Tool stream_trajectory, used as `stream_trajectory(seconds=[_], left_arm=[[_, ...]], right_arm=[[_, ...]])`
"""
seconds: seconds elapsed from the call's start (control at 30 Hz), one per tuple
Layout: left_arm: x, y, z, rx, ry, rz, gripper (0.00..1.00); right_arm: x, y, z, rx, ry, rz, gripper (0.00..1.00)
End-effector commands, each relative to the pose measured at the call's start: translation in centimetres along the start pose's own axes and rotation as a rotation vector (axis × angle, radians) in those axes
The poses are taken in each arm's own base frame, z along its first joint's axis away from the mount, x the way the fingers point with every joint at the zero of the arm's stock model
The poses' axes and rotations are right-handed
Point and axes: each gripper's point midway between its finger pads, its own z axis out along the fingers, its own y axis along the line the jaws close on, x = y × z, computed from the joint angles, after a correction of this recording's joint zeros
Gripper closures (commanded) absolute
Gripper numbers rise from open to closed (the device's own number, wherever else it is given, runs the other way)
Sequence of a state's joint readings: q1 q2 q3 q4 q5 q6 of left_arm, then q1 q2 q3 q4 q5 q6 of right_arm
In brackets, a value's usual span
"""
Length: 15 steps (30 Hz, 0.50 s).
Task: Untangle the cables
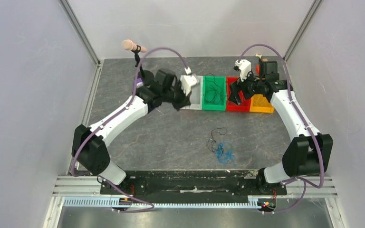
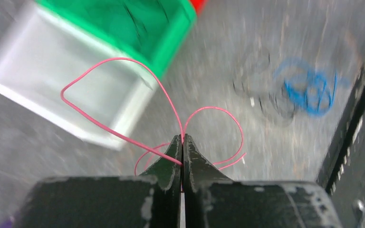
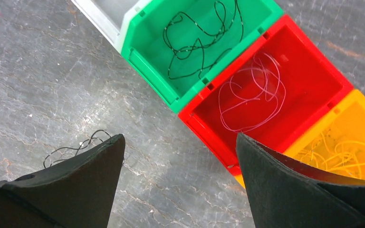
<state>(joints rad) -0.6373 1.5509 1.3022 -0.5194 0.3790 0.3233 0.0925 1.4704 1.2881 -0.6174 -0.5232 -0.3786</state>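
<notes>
Jaws of your left gripper [image 2: 182, 142] are pinched tight on a pink cable [image 2: 114, 102]. Your right gripper [image 3: 180, 140] hangs wide open. Other cables [image 3: 195, 47] lie sorted in the bins [image 3: 147, 66]. One blue and black clump [image 1: 224, 152] is left on the table [image 1: 171, 137].

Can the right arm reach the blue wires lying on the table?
Probably yes. The right hand is open and empty by the red bin, and the blue wires lie in the open with nothing over them. A thin black wire lies right beside them.
</notes>
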Motion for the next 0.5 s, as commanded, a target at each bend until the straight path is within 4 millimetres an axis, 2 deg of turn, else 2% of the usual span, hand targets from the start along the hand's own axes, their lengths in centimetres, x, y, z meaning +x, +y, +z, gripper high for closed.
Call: stream_trajectory(seconds=[0.0,0.13,0.27,0.37,0.47], left_arm=[[-9.3,3.0,-1.0,0.015,-0.347,-0.033,0.98],[-12.2,8.7,1.4,-0.111,-0.482,-0.058,0.98],[-13.3,12.2,4.6,-0.131,-0.548,-0.095,0.98],[-12.3,13.9,7.1,-0.168,-0.541,-0.095,0.98],[-9.2,15.7,9.5,-0.243,-0.471,-0.128,0.98]], right_arm=[[0.6,0.4,-1.0,-0.017,-0.02,0.026,0.1],[1.6,0.5,-1.4,-0.006,-0.023,0.063,0.1],[3.2,0.6,-1.9,0.02,0.002,0.061,0.1],[4.3,0.5,-2.6,0.03,0.036,0.055,0.1],[5.0,1.0,-3.0,0.015,0.071,0.041,0.11]])
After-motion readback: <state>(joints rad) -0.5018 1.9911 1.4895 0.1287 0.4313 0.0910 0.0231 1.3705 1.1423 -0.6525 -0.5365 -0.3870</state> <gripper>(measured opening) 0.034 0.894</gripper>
